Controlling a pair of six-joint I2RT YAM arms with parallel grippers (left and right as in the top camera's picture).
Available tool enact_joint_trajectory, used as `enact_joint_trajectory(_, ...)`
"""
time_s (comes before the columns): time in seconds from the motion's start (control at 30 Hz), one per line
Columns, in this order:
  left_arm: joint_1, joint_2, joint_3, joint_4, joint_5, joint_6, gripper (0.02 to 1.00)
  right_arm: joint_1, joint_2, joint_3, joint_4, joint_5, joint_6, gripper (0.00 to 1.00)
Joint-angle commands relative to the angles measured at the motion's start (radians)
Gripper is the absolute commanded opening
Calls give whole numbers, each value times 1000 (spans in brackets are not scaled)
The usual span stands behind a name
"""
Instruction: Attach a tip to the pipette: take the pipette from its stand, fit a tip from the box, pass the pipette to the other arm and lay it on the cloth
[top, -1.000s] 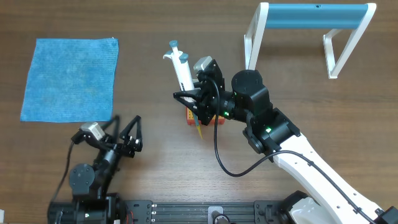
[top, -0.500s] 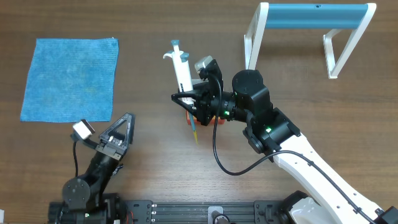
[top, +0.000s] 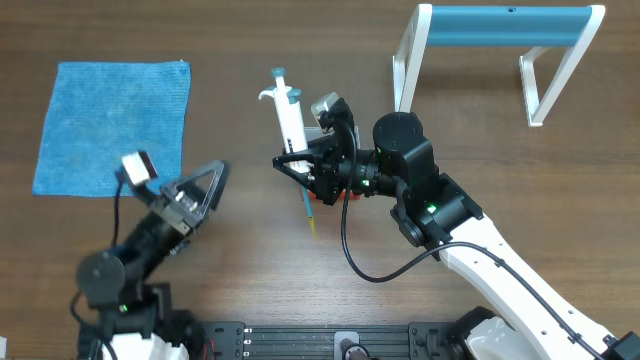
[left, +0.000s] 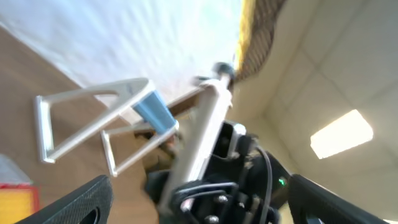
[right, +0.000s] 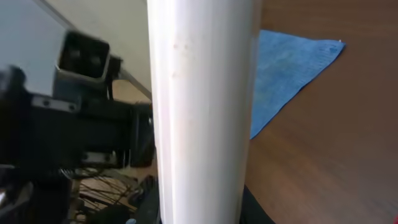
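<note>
My right gripper is shut on the white pipette, holding it above the table's middle. A yellow tip sits on its lower end. The red and yellow tip box lies mostly hidden under the right wrist. In the right wrist view the pipette body stands close up, with the blue cloth behind it. My left gripper is open, raised and pointed at the pipette, a short way to its left. The blue cloth lies flat at the far left.
The white pipette stand with its blue top bar stands at the far right, and the stand also appears in the left wrist view. A corner of the tip box lies beside it.
My left arm has risen and swung its open gripper up toward the pipette. The right gripper has barely moved, still holding the pipette with the yellow tip on it.
</note>
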Motion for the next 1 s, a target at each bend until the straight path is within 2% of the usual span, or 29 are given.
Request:
enact_joint_trajectory(0.03, 3, 270, 225, 10, 296, 216, 906, 5, -13, 22, 9, -71, 41, 77)
enact_joint_trajectory(0.17, -26, 475, 311, 79, 367, 267, 904, 5, -13, 22, 10, -104, 49, 77)
enact_joint_trajectory(0.33, -136, 649, 399, 265, 366, 259, 906, 5, -13, 23, 10, -138, 75, 77)
enact_joint_trajectory(0.53, -235, 745, 480, 272, 366, 260, 888, 5, -13, 23, 10, -164, 86, 77)
enact_joint_trajectory(0.57, -240, 751, 483, 272, 366, 260, 801, 5, -13, 22, 10, -164, 85, 77)
enact_joint_trajectory(0.63, -238, 755, 482, 271, 366, 260, 364, 5, -13, 22, 10, -164, 85, 77)
enact_joint_trajectory(0.67, -237, 755, 482, 271, 366, 260, 364, 5, -13, 22, 10, -164, 85, 77)
enact_joint_trajectory(0.7, -233, 755, 482, 271, 367, 260, 257, 5, -13, 23, 10, -164, 85, 77)
enact_joint_trajectory(0.73, -230, 755, 482, 271, 369, 260, 27, 5, -13, 22, 10, -164, 85, 80)
enact_joint_trajectory(0.83, -224, 755, 482, 266, 369, 260, 27, -8, -13, 23, 10, -164, 85, 77)
enact_joint_trajectory(0.9, -224, 757, 482, 239, 366, 260, 27, -32, -13, 23, 10, -164, 85, 503)
enact_joint_trajectory(0.93, -223, 758, 482, 224, 366, 261, 27, -42, -13, 23, 10, -164, 85, 568)
enact_joint_trajectory(1.0, -213, 761, 482, 171, 365, 279, 27, -63, -13, 22, 9, -164, 85, 619)
